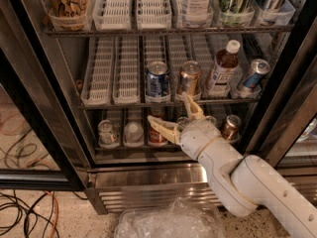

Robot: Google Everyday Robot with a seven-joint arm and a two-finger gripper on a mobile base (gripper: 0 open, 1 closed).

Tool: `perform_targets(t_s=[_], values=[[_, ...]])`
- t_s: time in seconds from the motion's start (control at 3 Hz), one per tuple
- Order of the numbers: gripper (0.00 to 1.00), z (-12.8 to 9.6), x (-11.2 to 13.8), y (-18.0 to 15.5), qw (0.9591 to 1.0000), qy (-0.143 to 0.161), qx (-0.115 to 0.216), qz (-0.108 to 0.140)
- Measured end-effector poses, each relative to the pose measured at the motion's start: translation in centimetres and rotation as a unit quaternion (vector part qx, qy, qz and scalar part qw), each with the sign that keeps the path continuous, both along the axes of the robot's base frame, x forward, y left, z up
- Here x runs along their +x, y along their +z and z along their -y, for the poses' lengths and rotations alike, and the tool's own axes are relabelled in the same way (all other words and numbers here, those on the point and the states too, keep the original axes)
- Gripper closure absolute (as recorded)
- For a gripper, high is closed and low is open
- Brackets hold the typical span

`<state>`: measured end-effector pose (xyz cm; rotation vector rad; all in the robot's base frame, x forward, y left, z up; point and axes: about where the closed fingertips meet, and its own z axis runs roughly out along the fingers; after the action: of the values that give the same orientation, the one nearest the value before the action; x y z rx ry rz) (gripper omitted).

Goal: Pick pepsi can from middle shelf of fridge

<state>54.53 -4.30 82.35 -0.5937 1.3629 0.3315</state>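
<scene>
The pepsi can (157, 81), dark blue with a silver top, stands at the front of the middle shelf (124, 102) of the open fridge (64, 108), in the third white lane tray. My gripper (171, 112) is open just below and slightly right of the can, at the height of the shelf's front edge. One cream finger (161, 128) reaches left under the can and the other finger (190, 105) points up in front of the copper-gold can (189, 78). Nothing is held.
On the middle shelf, right of the copper-gold can, stand a brown bottle (221, 68) and a tilted slim blue-and-silver can (251, 74). Short cans (108, 133) stand on the lower rack. Crumpled clear plastic (168, 222) and cables (25, 212) lie on the floor.
</scene>
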Motion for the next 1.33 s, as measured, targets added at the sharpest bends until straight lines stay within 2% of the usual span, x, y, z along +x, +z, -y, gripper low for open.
perform_targets(t_s=[0.67, 1.33], values=[[0.35, -1.3, 1.9, 0.6, 0.9999, 0.016, 0.001, 0.003], [0.29, -2.5, 3.9, 1.3, 0.9997, 0.021, 0.01, 0.012]])
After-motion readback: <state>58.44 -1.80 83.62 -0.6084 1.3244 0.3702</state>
